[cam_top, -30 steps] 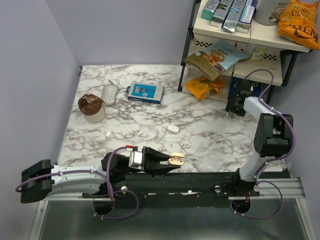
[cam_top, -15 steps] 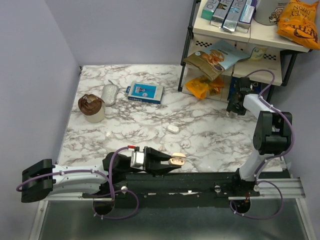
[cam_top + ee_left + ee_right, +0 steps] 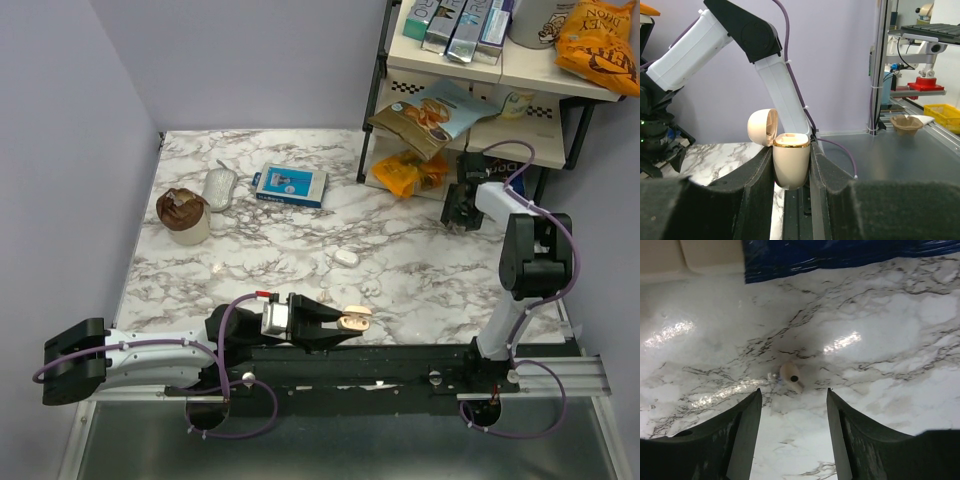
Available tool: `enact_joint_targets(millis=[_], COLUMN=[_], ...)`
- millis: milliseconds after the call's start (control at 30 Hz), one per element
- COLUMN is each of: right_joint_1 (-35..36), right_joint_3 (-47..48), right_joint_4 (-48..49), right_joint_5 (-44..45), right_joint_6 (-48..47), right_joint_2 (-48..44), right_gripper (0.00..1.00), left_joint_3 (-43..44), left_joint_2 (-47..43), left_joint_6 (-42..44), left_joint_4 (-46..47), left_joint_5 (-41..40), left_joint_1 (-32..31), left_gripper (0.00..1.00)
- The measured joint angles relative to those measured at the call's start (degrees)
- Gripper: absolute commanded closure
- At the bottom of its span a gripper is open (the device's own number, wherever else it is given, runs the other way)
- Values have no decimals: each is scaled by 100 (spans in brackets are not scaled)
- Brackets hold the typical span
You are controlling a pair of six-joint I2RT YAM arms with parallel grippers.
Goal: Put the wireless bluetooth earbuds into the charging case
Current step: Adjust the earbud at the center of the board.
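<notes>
My left gripper (image 3: 352,322) is shut on the charging case (image 3: 350,320), a cream oval shell with a gold rim. It holds the case upright over the near edge of the table, with the lid flipped open. The left wrist view shows the case (image 3: 791,162) squeezed between the two pads, gripper (image 3: 792,148), its top cavity facing up. My right gripper (image 3: 459,216) hangs open at the far right near the rack. In its wrist view one white earbud (image 3: 791,377) lies on the marble just beyond the open gripper (image 3: 794,392), touching neither finger.
A small white oval piece (image 3: 346,257) lies mid-table. A blue box (image 3: 290,185), a silver pouch (image 3: 219,189) and a brown-topped cup (image 3: 183,215) sit at the back left. The shelf rack (image 3: 385,90) with snack bags (image 3: 432,115) stands close behind my right gripper.
My right gripper has shifted left along the foot of the rack. The left arm and the case have barely moved.
</notes>
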Motion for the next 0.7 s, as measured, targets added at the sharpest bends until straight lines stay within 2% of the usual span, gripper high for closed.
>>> enact_joint_targets(millis=[233,700], right_joint_1=[184,175], right_joint_3=[214,330], right_joint_4=[-63,-221], right_joint_5=[-155,-232], right_joint_6=[-168,-245], right_joint_2=[308,367], right_gripper=[41,45], left_joint_3=[-13,-17], left_joint_2=[-2,-11], left_joint_6=[-2,20], left_joint_4=[0,-2], left_joint_5=[-39,-44], left_joint_1=[0,0], left_gripper=[100,100])
